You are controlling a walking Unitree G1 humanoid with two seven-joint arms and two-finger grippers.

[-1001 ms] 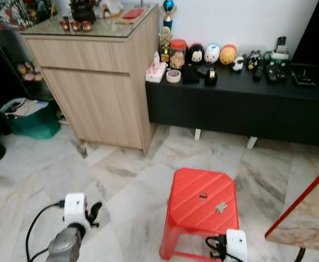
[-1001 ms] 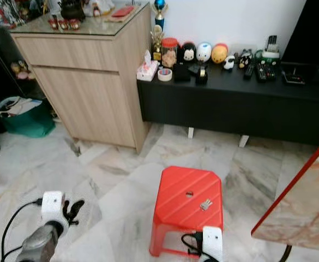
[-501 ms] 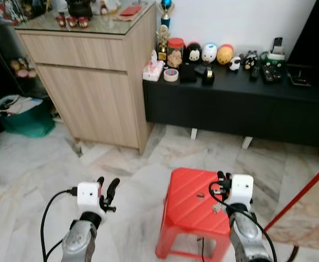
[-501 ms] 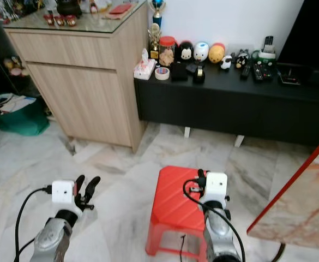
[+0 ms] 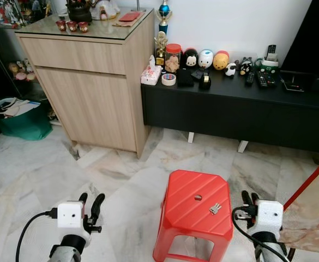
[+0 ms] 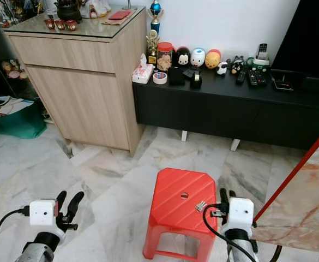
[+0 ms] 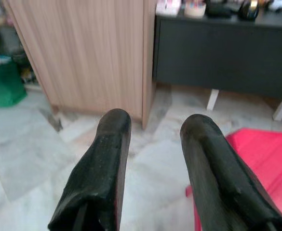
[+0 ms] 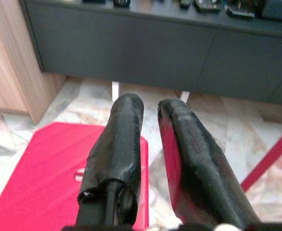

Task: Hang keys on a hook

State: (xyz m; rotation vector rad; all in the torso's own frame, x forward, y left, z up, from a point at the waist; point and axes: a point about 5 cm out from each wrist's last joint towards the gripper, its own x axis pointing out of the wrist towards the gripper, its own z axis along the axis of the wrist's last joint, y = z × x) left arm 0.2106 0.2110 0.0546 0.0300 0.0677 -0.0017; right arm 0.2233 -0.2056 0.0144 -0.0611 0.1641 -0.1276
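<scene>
A small bunch of keys (image 5: 215, 208) lies on top of the red plastic stool (image 5: 187, 218), near its right side and beside the centre hole. My right gripper (image 5: 250, 197) hovers just right of the stool, about level with the keys and apart from them; its fingers (image 8: 126, 125) stand a narrow gap apart with nothing between them. My left gripper (image 5: 91, 200) is held over the marble floor left of the stool, its fingers (image 7: 109, 159) wide apart and empty.
A tall wooden cabinet (image 5: 94, 82) stands at the back left. Beside it a low black console (image 5: 235, 112) carries figurines and remotes. A marble table with a red edge (image 5: 312, 202) juts in at the right. A green bag (image 5: 20, 117) sits far left.
My right gripper, over the stool by the keys half a second ago, has drawn back to the stool's right. The keys stay on the stool. The camera view has shifted.
</scene>
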